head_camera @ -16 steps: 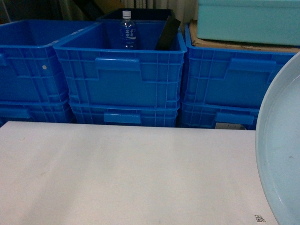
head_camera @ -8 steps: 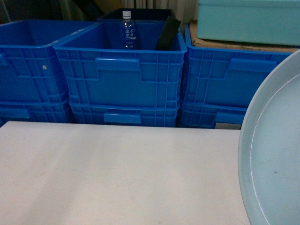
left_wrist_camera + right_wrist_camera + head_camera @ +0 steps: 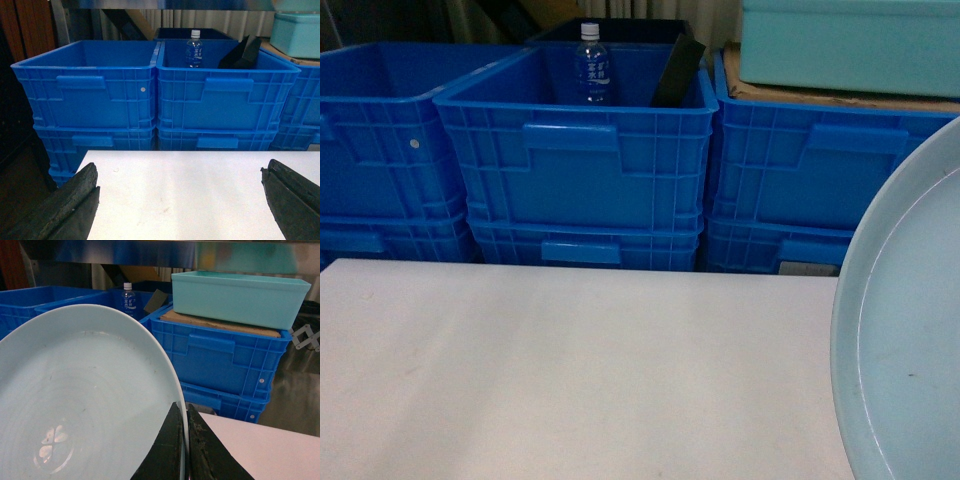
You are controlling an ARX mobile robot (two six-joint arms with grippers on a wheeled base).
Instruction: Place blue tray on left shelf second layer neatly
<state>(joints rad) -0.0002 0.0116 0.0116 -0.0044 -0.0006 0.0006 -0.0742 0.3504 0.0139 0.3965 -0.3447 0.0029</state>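
The head view takes in the broad white tabletop (image 3: pixel 570 370) with two-high stacks of bright blue ribbed plastic crates (image 3: pixel 585 165) behind it, and only the curved left portion of the pale light-blue round plastic tray (image 3: pixel 905 340) entering at the right edge; neither arm shows there. The right wrist view alone shows how that tray is held: the right gripper (image 3: pixel 184 440) has its two dark fingers (image 3: pixel 167 450) pinched on the raised rim, one on each face, with the tray tilted up on edge so its smooth shallow inside faces the camera. Faint concentric rings and a small bright reflection mark its floor. The tray is lifted above the right side of the table, not resting on it. That view also shows a strip of shiny steel shelf bar (image 3: pixel 150 252) along the top, and a turquoise rectangular plastic box (image 3: pixel 240 295) sitting on a brown cardboard sheet (image 3: pixel 220 322) atop the right-hand crate.

The left wrist view shows the left gripper (image 3: pixel 180 200) held low over the table's left part, its black fingers (image 3: pixel 70 205) spread wide apart with nothing between them, pointing toward the crates.

A clear plastic water bottle with a white cap (image 3: pixel 592 65) stands in the middle top crate, beside a leaning black flat object (image 3: pixel 678 72).
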